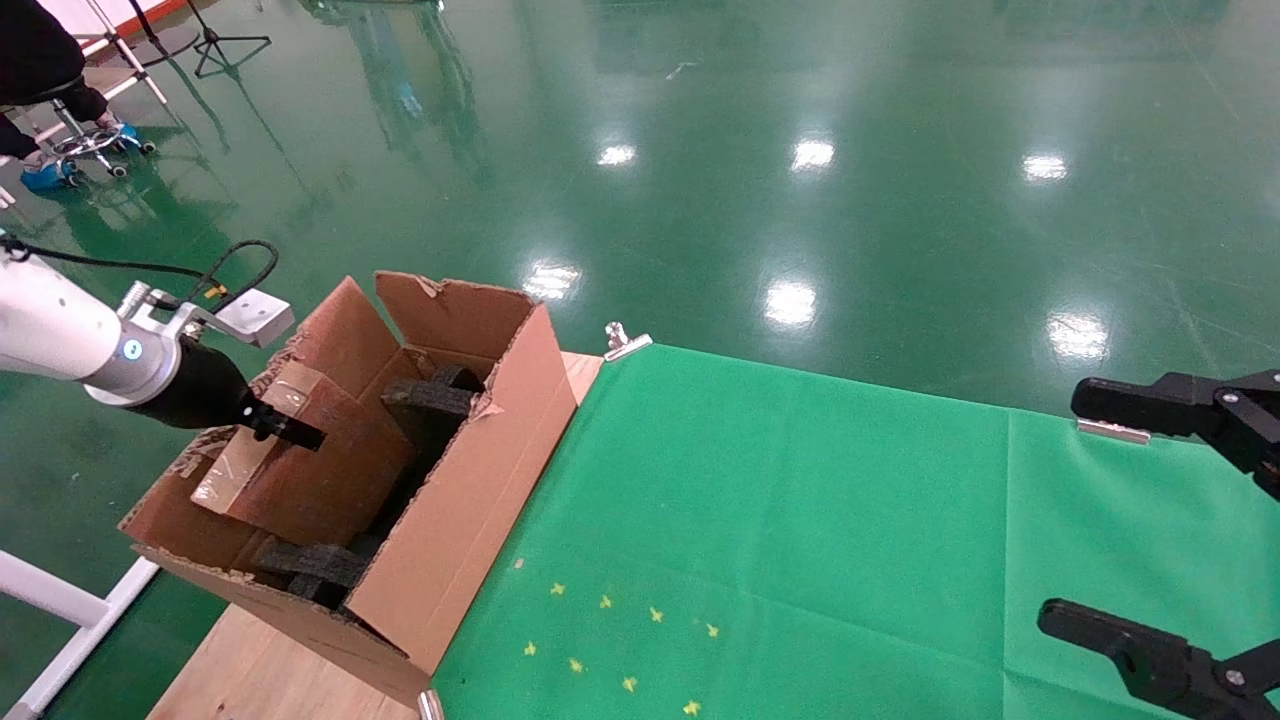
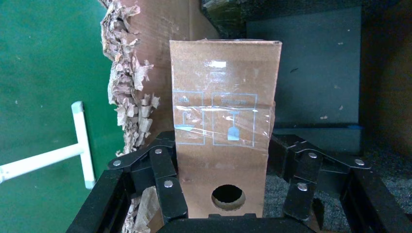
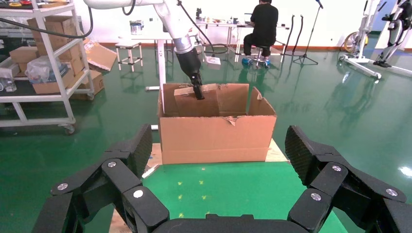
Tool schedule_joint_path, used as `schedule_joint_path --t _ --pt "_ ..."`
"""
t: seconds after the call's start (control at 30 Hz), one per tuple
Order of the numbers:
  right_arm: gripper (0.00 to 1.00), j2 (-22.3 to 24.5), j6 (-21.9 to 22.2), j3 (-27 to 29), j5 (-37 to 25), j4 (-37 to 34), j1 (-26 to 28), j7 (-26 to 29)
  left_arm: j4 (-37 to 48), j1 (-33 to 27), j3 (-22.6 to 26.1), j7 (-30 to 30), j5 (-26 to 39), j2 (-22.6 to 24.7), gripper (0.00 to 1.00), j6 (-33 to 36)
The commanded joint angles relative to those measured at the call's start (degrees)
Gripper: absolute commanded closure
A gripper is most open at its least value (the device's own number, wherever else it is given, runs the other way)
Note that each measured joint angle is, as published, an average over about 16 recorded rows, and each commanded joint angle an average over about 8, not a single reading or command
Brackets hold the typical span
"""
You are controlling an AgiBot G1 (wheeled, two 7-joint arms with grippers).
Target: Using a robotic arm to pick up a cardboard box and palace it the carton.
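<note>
The small cardboard box [image 1: 310,470], brown with clear tape and a round hole [image 2: 228,195], lies tilted inside the large carton [image 1: 470,490], over its dark grey foam blocks [image 1: 430,400]. My left gripper [image 1: 285,425], on the white arm, is shut on the box's upper end. In the left wrist view its black fingers [image 2: 165,170] press both sides of the box [image 2: 223,121]. The right wrist view shows the carton [image 3: 216,136] with the box [image 3: 187,104] and the left gripper [image 3: 198,92] in it. My all-black right gripper [image 1: 1065,508] is open and empty at the far right, seen also in its own view [image 3: 219,145].
The carton stands on the left end of a wooden table [image 1: 260,670], beside a green cloth [image 1: 800,520] held by metal clips [image 1: 625,342]. A white frame bar [image 1: 60,600] runs beside the table. A person on a stool [image 1: 40,60] and a shelf cart [image 3: 39,58] stand farther off.
</note>
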Motion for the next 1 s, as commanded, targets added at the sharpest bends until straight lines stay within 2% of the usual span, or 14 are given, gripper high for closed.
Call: schedule_joint_path --t 0.03,0.77,1.0 --pt "0.00 0.0 0.0 0.0 0.0 0.0 0.0 0.0 0.4 0.1 0.0 0.0 0.0 0.2 0.00 -0.1" --pt "0.00 0.0 0.0 0.0 0.0 0.0 0.0 0.0 -1.2 -0.2 0.0 0.1 0.0 -0.6 0.00 0.5" --pt "0.00 0.0 0.0 0.0 0.0 0.0 0.0 0.0 -3.9 -1.9 -1.5 2.1 -2.5 -0.8 0.00 2.6"
